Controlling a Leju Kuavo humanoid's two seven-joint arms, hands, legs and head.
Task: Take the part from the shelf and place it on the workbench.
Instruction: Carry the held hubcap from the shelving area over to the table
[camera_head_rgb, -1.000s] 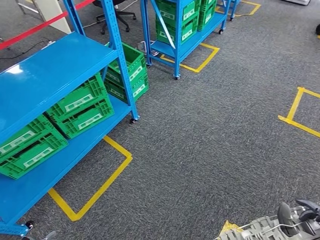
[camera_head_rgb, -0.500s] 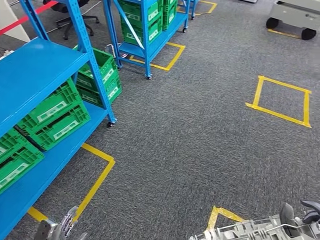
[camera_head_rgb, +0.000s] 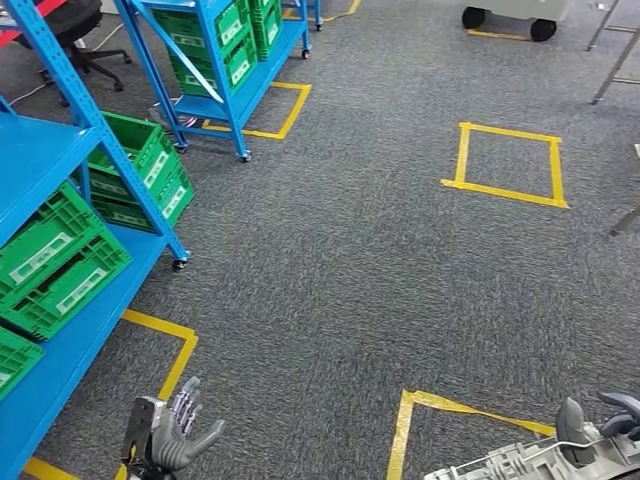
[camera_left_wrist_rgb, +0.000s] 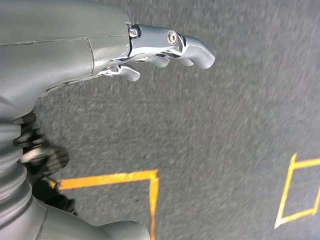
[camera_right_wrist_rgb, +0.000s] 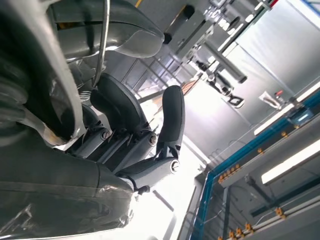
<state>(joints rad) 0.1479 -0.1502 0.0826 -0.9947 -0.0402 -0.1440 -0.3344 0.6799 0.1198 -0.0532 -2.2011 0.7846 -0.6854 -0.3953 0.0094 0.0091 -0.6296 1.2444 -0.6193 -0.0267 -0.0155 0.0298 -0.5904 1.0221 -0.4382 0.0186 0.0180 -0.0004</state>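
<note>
Your right hand (camera_head_rgb: 604, 425) grips the grey part (camera_head_rgb: 521, 462), lower right of frame. Left hand (camera_head_rgb: 167, 435), lower left, hangs released, fingers apart, over carpet (camera_head_rgb: 355, 260). Blue shelf (camera_head_rgb: 45, 250) with green crates (camera_head_rgb: 56, 262) sits left.

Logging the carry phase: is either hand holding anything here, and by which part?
The right hand holds the grey ribbed part at its right end, fingers curled over the top edge. The left hand holds nothing, fingers apart.

head view high, wrist views close
</note>
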